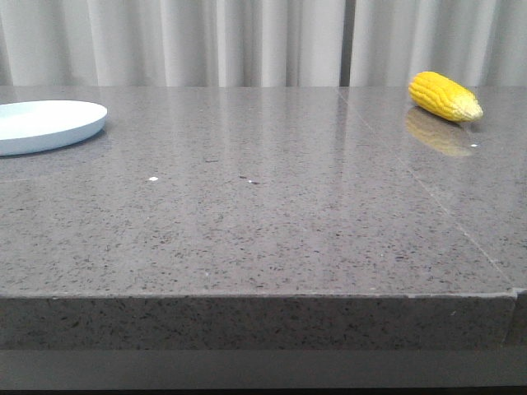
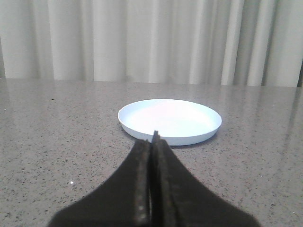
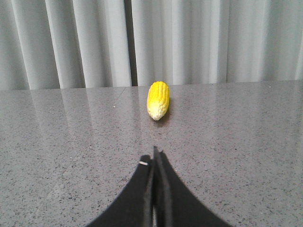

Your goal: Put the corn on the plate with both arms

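Observation:
The yellow corn point(image 1: 445, 96) lies on its side at the far right of the grey stone table, its paler tip toward the right. In the right wrist view the corn point(image 3: 158, 100) lies ahead of my right gripper point(image 3: 155, 153), well apart from it, tip toward the fingers. That gripper is shut with nothing in it. The pale blue-white plate point(image 1: 45, 125) sits empty at the far left, cut by the frame edge. My left gripper point(image 2: 154, 138) is shut and empty, its tips well short of the plate point(image 2: 169, 119). Neither gripper shows in the front view.
Grey-white curtains point(image 1: 263, 41) hang behind the table. A seam point(image 1: 428, 197) runs across the tabletop on the right. The table's front edge point(image 1: 247, 296) is near the camera. A few small white specks point(image 1: 152, 178) lie on the surface.

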